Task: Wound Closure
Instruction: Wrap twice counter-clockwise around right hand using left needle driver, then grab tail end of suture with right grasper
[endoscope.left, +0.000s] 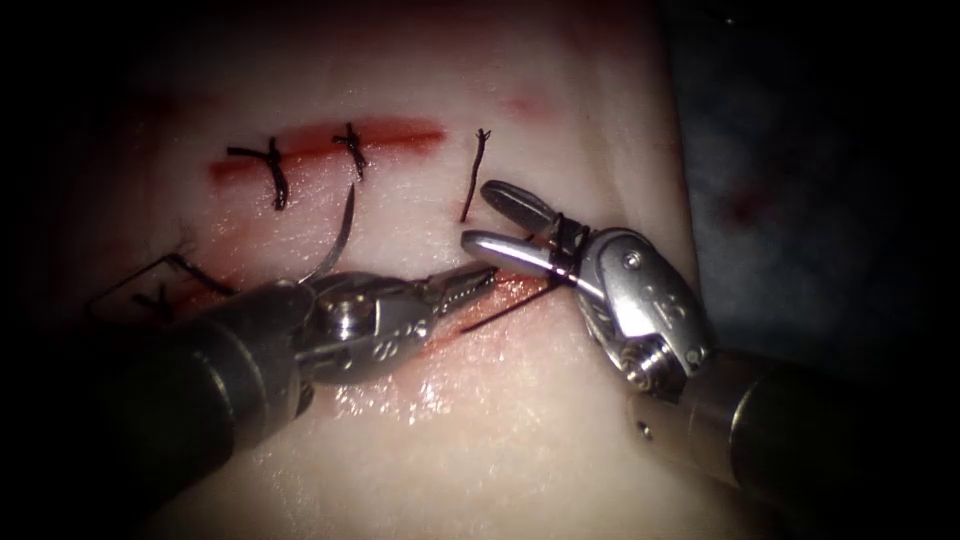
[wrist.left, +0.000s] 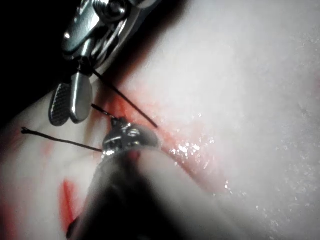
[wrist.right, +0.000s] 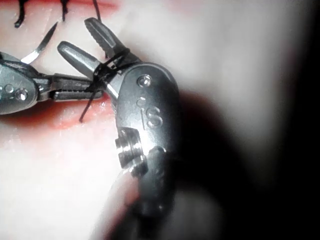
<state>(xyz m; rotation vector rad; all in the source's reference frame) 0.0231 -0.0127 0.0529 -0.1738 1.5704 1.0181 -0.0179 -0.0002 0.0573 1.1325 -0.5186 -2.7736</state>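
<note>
A: What is carried by the tissue (endoscope.left: 520, 430)?
B: A red cut (endoscope.left: 330, 145) closed by dark stitches (endoscope.left: 275, 170) is seen toward its far edge; a second red streak lies nearer, under the tools.
A: How is the right tool (endoscope.left: 500, 222) set?
B: Its jaws are spread wide, nothing clamped between them; thread (endoscope.left: 565, 235) is wound around their base.
A: And the left tool (endoscope.left: 465, 285)?
B: Its jaws are nearly closed. Whether the thread (endoscope.left: 500, 312) beside them is gripped cannot be told.
A: Where is the needle (endoscope.left: 340, 240) found?
B: It rises behind the left tool's wrist, curving toward the stitched cut; whether its tip is in the tissue cannot be told.
</note>
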